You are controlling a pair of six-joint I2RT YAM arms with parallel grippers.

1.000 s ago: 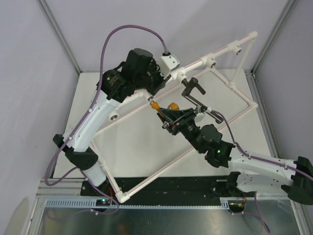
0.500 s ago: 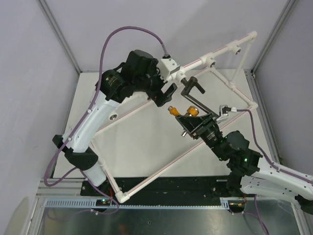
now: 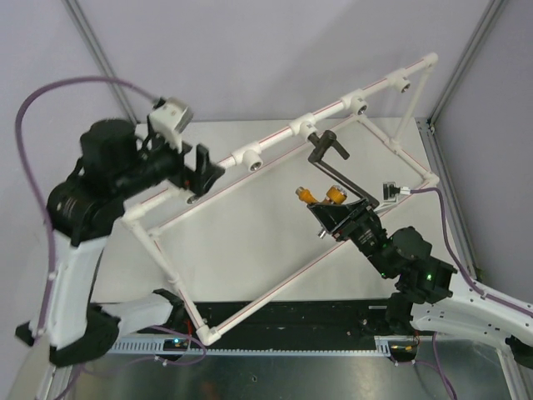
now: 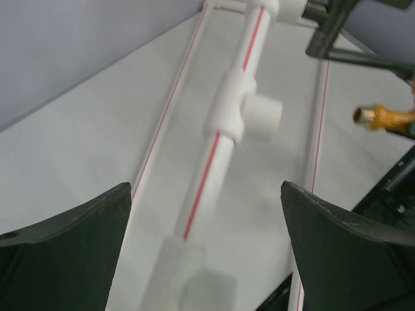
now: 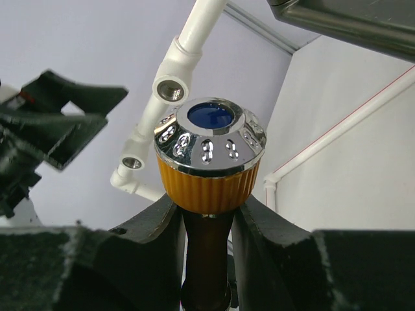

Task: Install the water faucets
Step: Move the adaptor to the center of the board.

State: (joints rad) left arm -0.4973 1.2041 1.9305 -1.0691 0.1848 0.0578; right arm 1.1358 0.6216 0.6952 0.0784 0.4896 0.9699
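Black long-armed metal tap (image 3: 326, 152) appears fitted. Orange-brass, chrome-knobbed tap (image 5: 209, 170) outstanding, pinched by right end effector (image 5: 207, 217); left end effector (image 4: 206, 249) spread.

Lavender walls (image 3: 275, 50), white table (image 3: 250, 242), metal posts (image 3: 100, 58)

No legible text or brand in any view; stamped marks round the chrome knob (image 5: 209, 139) of the orange-brass tap (image 5: 206, 188) look digit-like but can't be read.
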